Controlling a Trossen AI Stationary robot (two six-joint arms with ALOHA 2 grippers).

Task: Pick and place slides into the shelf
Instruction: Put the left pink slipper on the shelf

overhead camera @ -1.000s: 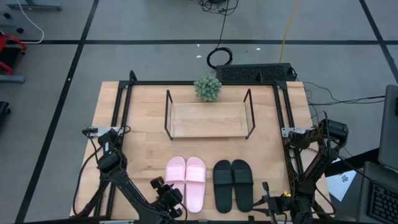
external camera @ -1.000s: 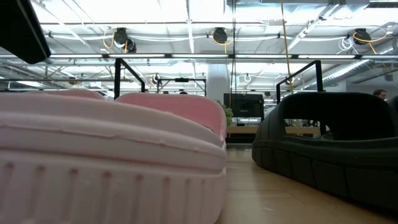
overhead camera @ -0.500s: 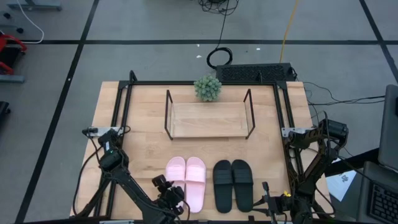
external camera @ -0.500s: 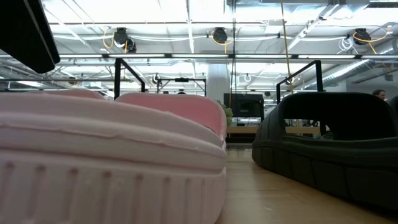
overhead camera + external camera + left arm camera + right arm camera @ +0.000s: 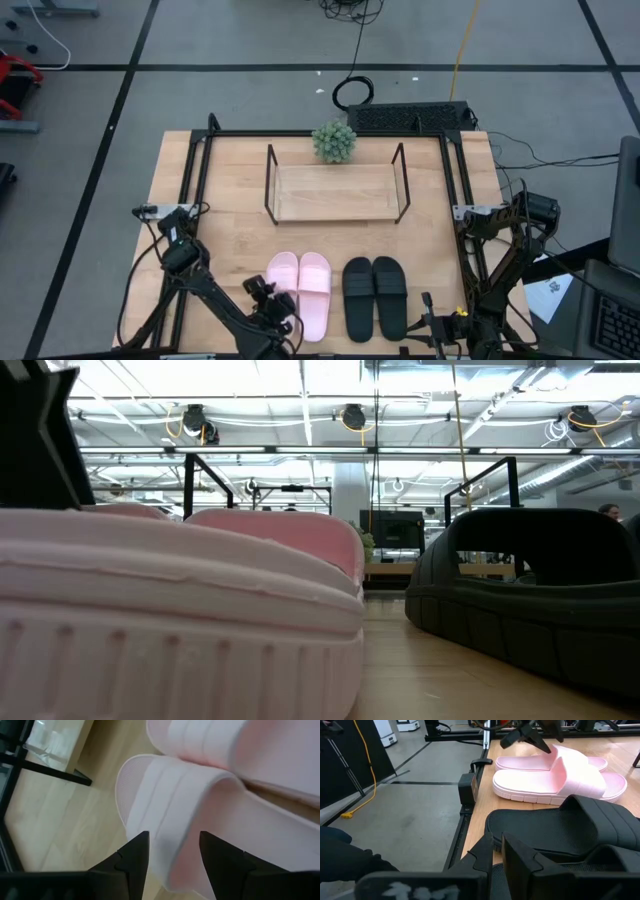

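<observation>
Two pale pink slides (image 5: 299, 290) and two black slides (image 5: 375, 297) lie sole-down side by side on the table's near half. The shelf (image 5: 335, 192) stands behind them with its board bare. My left gripper (image 5: 170, 847) is open and hangs just above the strap of the left pink slide (image 5: 165, 795), one finger on each side, pointing down at a slant. In the right wrist view the left gripper (image 5: 530, 737) is close over that slide. My right gripper (image 5: 497, 852) is shut on nothing, near the table's front edge beside the black slides (image 5: 580, 827).
A small green plant (image 5: 334, 142) stands behind the shelf at the far edge. A black metal frame (image 5: 200, 170) runs round the tabletop. In the low view a pink slide (image 5: 180, 610) and a black slide (image 5: 530, 600) fill the foreground.
My left gripper has come down and a little toward the far edge, opening wider over the left pink slide's strap. The slides have not moved.
</observation>
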